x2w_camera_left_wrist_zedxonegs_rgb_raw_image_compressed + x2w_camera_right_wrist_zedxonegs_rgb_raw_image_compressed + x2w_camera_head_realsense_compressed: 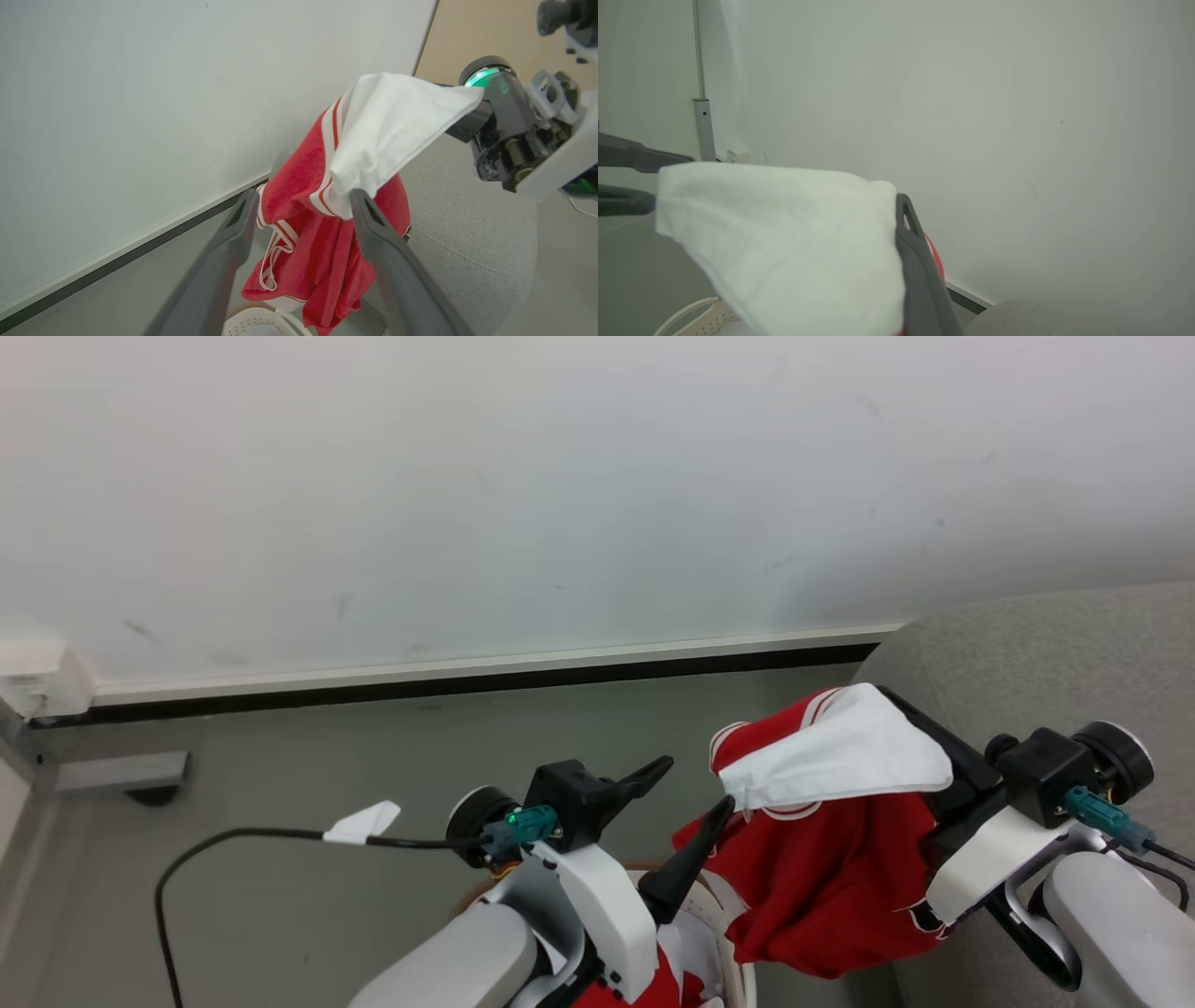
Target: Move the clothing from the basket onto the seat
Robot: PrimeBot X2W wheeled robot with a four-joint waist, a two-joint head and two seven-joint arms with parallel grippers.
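One wall (white) behind clothing

All three views are brightly and evenly lit by soft, diffuse light whose source cannot be told; no hard-edged shadows are seen on the plain off-white wall, and a faint greenish cast is carried throughout. Detail is nearly washed out in the white panel of the soft red and white sports garment, and in the right wrist view that panel is rendered out of focus close to the lens. The two long dark fingers of the left gripper are softened and stretched wide towards the bottom edge.
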